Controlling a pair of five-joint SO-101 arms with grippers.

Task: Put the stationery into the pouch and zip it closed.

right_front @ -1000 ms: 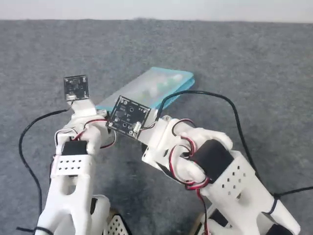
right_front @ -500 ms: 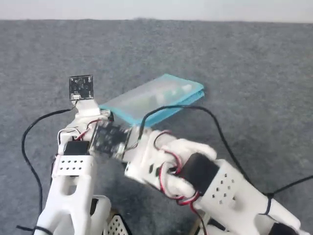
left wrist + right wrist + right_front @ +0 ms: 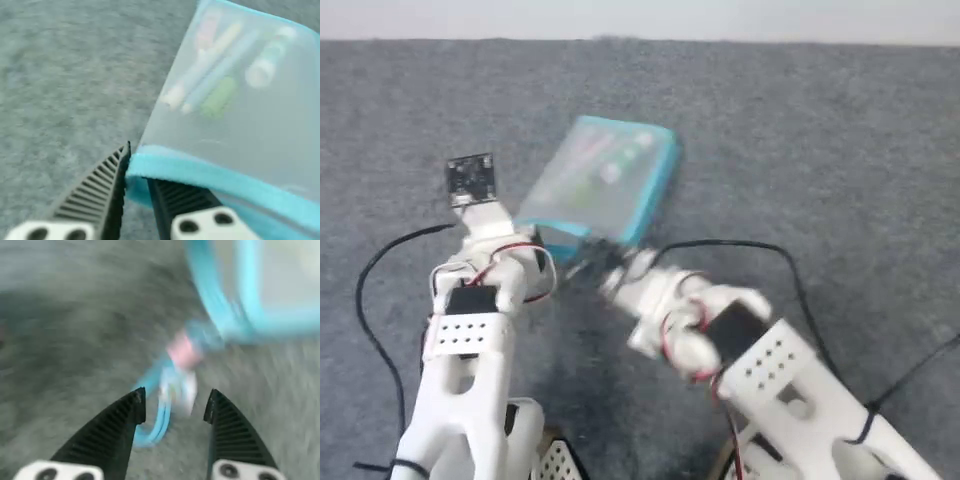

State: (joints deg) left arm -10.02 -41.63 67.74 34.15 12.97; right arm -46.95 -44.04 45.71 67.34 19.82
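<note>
1. Left arm [image 3: 468, 335] stands at 8 o'clock from the pouch [image 3: 605, 180]. Left gripper [image 3: 138, 165] is drawn narrow, pinching the pouch's near teal edge at a corner, one jaw on each face.
2. Pouch lies on the grey table cover [image 3: 840, 150], left of centre in the high view. It is translucent with a teal border. Its long axis runs roughly 7 to 1 o'clock, with the near short end at the grippers and the far short end toward 1 o'clock.
3. Stationery [image 3: 220, 75] is inside the pouch: pens and a green piece, laid along the long axis.
4. Zip pull [image 3: 176, 385], with a pink bead and a pale blue loop, hangs off the pouch's teal corner. It sits between the jaws of the right gripper [image 3: 175, 395], which stand partly open. Blur prevents telling whether either jaw touches it.
5. Right arm [image 3: 770, 370] lies at 5 o'clock from the pouch.
6. Bare cover extends at 12 and 3 o'clock from the pouch. The table's far edge is well apart at 12 o'clock. A black cable [image 3: 750, 244] arcs at 4 o'clock.
</note>
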